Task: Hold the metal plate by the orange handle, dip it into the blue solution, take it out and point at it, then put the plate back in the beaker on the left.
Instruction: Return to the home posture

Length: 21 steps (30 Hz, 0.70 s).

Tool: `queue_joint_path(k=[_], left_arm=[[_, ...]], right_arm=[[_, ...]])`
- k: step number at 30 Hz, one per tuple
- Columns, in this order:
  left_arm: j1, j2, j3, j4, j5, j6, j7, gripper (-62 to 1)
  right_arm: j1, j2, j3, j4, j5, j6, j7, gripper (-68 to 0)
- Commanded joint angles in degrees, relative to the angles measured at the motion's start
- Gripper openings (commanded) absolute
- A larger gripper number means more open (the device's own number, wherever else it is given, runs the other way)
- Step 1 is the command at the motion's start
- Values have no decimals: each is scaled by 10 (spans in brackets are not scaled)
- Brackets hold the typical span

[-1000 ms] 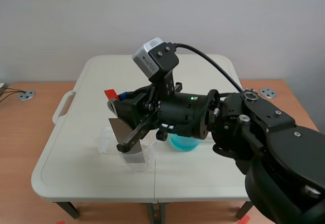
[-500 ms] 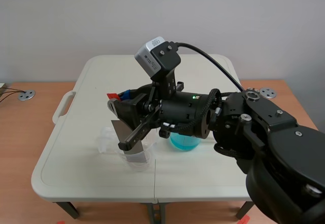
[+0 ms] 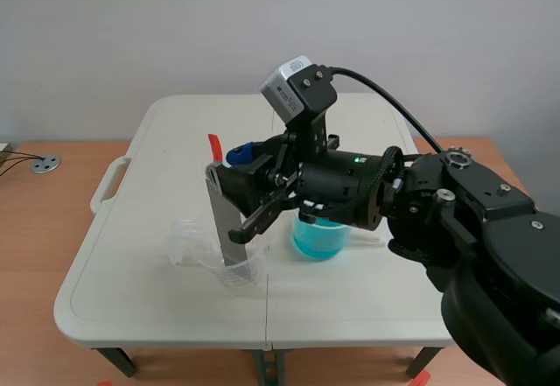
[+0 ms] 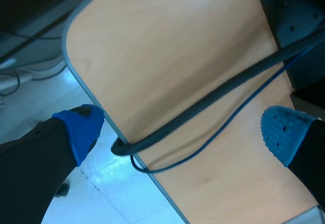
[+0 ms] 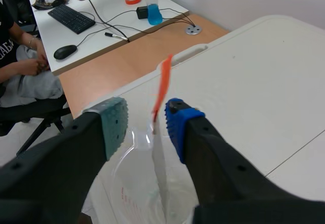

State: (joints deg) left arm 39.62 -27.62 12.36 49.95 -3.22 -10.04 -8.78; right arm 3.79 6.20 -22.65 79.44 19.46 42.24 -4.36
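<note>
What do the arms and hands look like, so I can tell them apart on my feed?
Right arm: bulky matt black, rounded joints, a green light lit. A silver-grey camera box sits on its wrist, fed by a thick black cable. Right hand: two thick black fingers, one dotted pad grey-green, the other blue. Left hand: black fingers, both pads blue.
</note>
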Motion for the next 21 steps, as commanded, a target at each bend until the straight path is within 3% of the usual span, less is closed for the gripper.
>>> queue_joint_path(k=[1,9,21], left_arm=[[-4,1,0,2,-2,0,-4,14],[-17,1,0,2,-2,0,-7,14],[-17,2,-8,2,-7,7,11,14]], right_arm=[[8,1,2,5,6,5,9,-441],[8,3,2,5,6,5,9,-438],[8,21,3,5,17,5,18,-124]])
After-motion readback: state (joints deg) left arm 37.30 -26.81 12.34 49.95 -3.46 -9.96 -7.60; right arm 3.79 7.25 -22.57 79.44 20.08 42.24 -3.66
